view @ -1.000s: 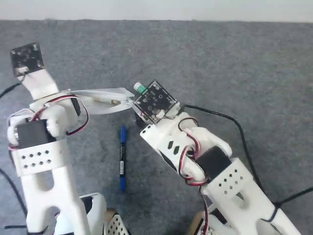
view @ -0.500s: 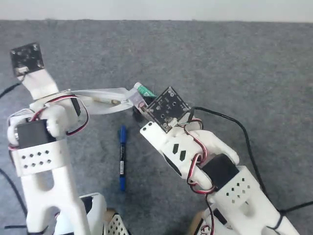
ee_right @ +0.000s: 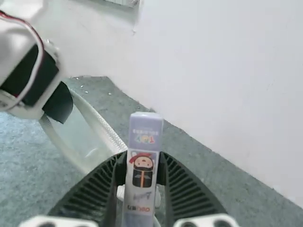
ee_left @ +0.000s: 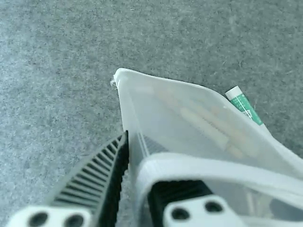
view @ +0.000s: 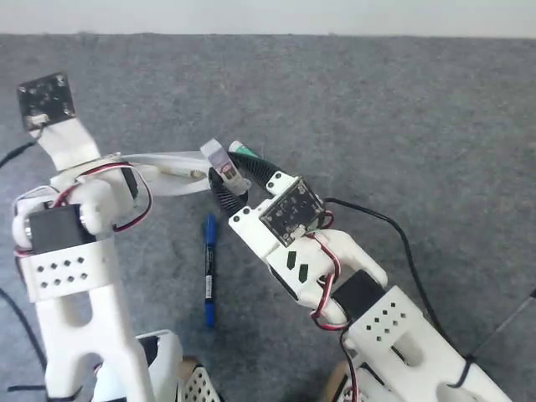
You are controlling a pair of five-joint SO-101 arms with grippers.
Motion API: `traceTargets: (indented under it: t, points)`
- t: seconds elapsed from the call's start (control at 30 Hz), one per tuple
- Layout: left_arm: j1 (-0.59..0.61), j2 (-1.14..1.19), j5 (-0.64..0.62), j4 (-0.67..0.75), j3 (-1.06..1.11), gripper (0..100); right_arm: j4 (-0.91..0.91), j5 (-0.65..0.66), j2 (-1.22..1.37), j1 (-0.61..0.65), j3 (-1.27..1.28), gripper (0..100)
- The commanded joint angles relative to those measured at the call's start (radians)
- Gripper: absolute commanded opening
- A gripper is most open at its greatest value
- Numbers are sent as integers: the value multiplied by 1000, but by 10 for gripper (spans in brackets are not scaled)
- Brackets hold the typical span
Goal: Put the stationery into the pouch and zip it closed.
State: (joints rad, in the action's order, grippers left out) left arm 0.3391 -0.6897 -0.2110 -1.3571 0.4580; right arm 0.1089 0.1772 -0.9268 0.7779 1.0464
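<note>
left gripper (ee_left: 132,144): clamped on rim of translucent plastic pouch (ee_left: 189,118)
right gripper (ee_right: 143,163): lilac rectangular stationery stick (ee_right: 145,135) pinched upright, pouch just beside

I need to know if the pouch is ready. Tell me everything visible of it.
The pouch is a flat, translucent whitish plastic sleeve with a thicker white band along one edge. The left gripper is shut on one end; the other end reaches toward the right gripper, which holds a labelled lilac stick. A pale stick shows through its wall. A green-tipped item sits at its far end; inside or not, I cannot tell.
</note>
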Motion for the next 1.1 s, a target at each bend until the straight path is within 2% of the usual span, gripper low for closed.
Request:
traceTargets:
  t: [0.0, 0.4, 0.9, 1.07]
  points:
    - [-6, -2, 9, 3, -28, 10, -33, -5, -25, 7, -17, 7]
    - [-6, -2, 35, 3, -12, 10, -375, -5, -15, 79, 94, 7]
    - [-6, -2, 37, 5, 4, 10, -467, -5, 10, 84, 86, 7]
    - [-6, -2, 37, 5, 4, 10, -524, 118, 156, 102, 28, 7]
